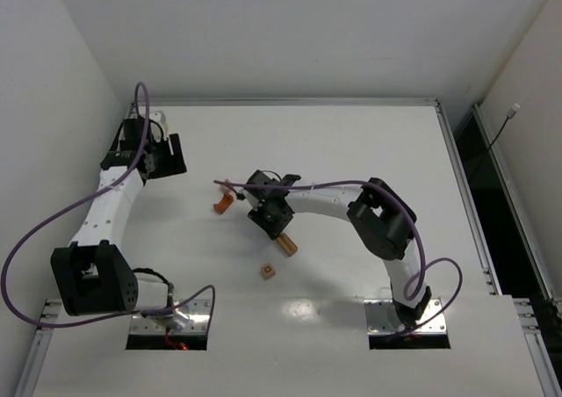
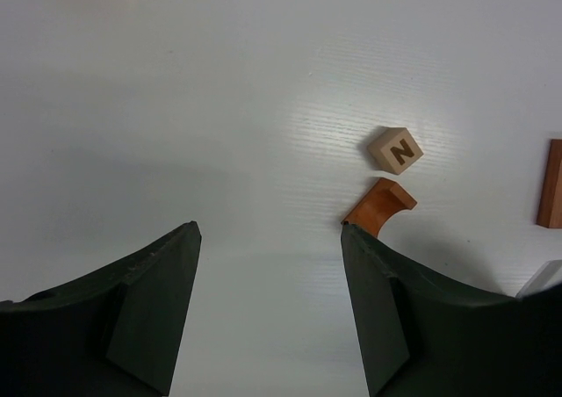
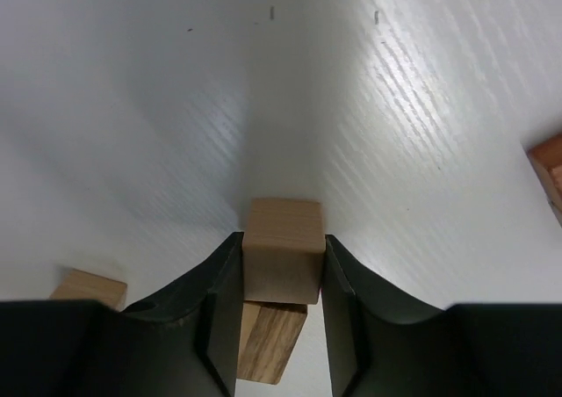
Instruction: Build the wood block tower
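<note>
Far left, the left gripper (image 2: pixel 269 228) gapes wide and empty over the white tabletop (image 1: pixel 351 142). Mid-tabletop lie a curved reddish-brown arch (image 2: pixel 379 205) and a tan N cube (image 2: pixel 395 149). The right gripper (image 3: pixel 282 239) pinches a smooth tan block (image 3: pixel 283 261), its lower part hidden.
</note>
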